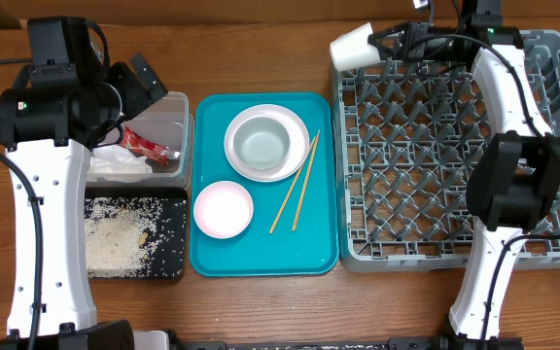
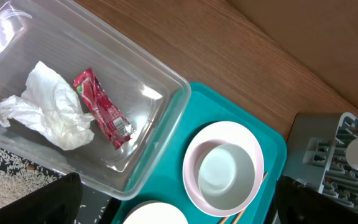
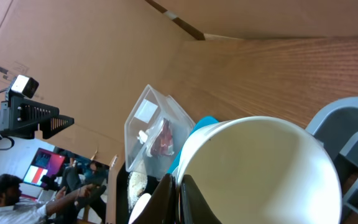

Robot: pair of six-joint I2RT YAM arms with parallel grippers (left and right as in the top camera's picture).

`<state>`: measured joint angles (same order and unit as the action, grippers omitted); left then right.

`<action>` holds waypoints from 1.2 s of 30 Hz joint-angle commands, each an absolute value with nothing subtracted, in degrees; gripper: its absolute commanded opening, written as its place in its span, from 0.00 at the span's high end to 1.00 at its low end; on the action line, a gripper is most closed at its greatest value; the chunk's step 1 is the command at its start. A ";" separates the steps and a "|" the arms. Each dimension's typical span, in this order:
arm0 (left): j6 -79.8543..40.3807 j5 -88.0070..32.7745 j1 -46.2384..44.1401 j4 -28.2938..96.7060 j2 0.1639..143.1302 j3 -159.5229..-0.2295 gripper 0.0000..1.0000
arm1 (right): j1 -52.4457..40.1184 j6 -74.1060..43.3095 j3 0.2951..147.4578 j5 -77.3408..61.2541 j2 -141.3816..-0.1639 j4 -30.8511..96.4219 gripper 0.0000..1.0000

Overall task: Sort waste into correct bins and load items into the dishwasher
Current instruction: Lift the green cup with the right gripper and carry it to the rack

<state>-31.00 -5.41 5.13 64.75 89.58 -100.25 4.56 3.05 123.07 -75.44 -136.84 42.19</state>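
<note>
My right gripper [image 1: 377, 39] is shut on the rim of the small white cup [image 1: 352, 46], tipped on its side over the far left corner of the grey dish rack [image 1: 455, 146]; the cup fills the lower middle and right of the right wrist view [image 3: 260, 174]. My left gripper [image 1: 149, 83] is open and empty above the clear tub [image 1: 178, 146], which holds the red wrapper [image 2: 101, 107] and white napkin [image 2: 51, 109]. Rice [image 1: 115, 238] lies in the black tray [image 1: 175, 243]. On the teal tray [image 1: 212, 253] are the grey-green bowl [image 1: 262, 146] on the pink-white plate [image 1: 236, 156], the pale pink bowl [image 1: 223, 209] and the chopsticks [image 1: 297, 185].
The clear tub sits behind the black tray, both left of the teal tray, under the left arm. The dish rack stands right of the teal tray, with the right arm lying across its right side. Bare wooden table shows along the front edge.
</note>
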 commanded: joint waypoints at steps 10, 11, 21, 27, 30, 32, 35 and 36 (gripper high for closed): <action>-30.22 -5.82 5.23 64.66 88.82 -101.34 0.00 | 2.20 3.46 118.48 -73.32 -136.68 41.67 0.96; -30.22 -5.82 5.23 64.66 88.82 -101.34 0.00 | 2.20 3.46 118.13 -73.17 -136.68 41.67 0.96; -30.22 -5.82 5.23 64.66 88.82 -101.34 0.00 | 2.20 3.46 114.48 -69.25 -136.68 41.89 0.96; -30.22 -5.82 5.23 64.66 88.82 -101.34 0.00 | 2.37 3.49 114.48 -65.25 -136.68 45.50 0.96; -30.22 -5.82 5.23 64.66 88.82 -101.34 0.00 | 2.37 3.51 114.48 -62.41 -136.68 47.31 0.96; -30.22 -5.80 5.23 64.66 88.82 -101.34 0.00 | 2.44 3.55 114.48 -61.01 -136.68 48.05 0.96; -30.22 -5.82 5.23 64.66 88.82 -101.34 0.00 | 2.68 5.37 114.48 -60.38 -136.68 49.36 0.96; -30.22 -5.82 5.23 64.66 88.82 -101.34 0.00 | 2.76 6.28 114.48 -60.38 -136.68 50.00 0.96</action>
<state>-30.98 -5.41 5.13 64.75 89.58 -100.25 2.35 4.21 115.94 -69.10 -135.90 48.60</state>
